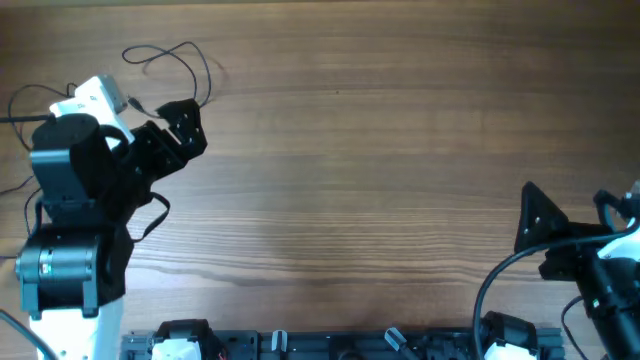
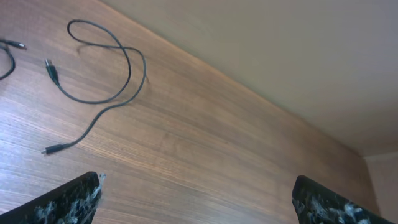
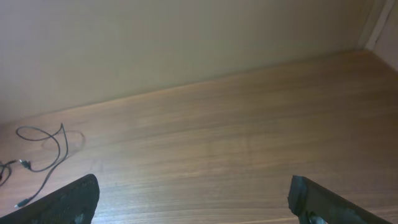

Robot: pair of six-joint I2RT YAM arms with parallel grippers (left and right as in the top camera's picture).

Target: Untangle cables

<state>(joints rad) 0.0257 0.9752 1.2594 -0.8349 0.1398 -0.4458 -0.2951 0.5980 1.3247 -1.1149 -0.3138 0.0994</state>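
Note:
A thin black cable (image 1: 188,44) lies in a loose loop on the wooden table (image 1: 380,150) at the far left. The left wrist view shows this cable (image 2: 130,68) with a small plug at each end, separate from another cable (image 2: 9,45) at the frame's left edge. That other cable (image 1: 30,93) curves out from behind the left arm. My left gripper (image 1: 185,125) hangs open just below the loop, holding nothing; its fingers (image 2: 68,202) stand wide apart. My right gripper (image 1: 540,225) is open and empty at the near right, far from the cable (image 3: 37,132).
The left arm's white and black body (image 1: 70,200) covers part of the left side. Dark arm bases and fittings (image 1: 340,345) line the near edge. A plain wall (image 3: 186,43) rises behind the table's far edge.

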